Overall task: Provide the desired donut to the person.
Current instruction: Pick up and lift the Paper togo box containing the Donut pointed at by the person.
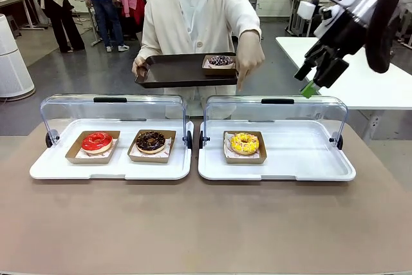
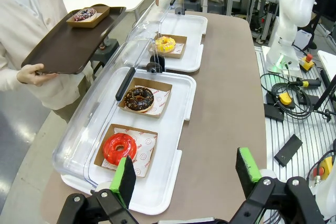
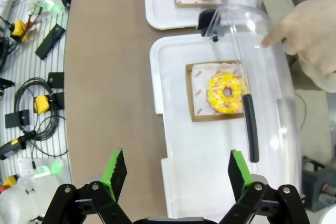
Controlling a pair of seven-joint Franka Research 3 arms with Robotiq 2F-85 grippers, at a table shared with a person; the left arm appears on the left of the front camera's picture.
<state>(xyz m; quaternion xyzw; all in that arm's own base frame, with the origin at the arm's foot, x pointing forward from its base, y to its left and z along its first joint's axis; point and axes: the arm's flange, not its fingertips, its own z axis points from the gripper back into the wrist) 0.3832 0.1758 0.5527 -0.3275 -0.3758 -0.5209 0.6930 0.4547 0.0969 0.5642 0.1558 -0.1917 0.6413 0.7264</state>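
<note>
The person (image 1: 193, 17) holds a brown tray (image 1: 174, 72) in one hand. The other hand (image 1: 248, 62) points a finger down at the right case, where a yellow sprinkled donut (image 1: 244, 143) lies in a cardboard tray. The left case holds a red donut (image 1: 96, 142) and a chocolate donut (image 1: 150, 141). My right gripper (image 1: 315, 80) hovers open above the right case's far right corner, with the yellow donut (image 3: 226, 93) ahead of its fingers. My left gripper (image 2: 186, 174) stands open high above table level, holding nothing.
A dark sprinkled donut (image 1: 220, 61) in a cardboard tray rests on the brown tray. Both clear lids (image 1: 277, 111) are swung up at the back of the white bases (image 1: 322, 159). A white table (image 1: 360, 75) stands at the right. Cables and tools (image 2: 294, 98) lie beside the table.
</note>
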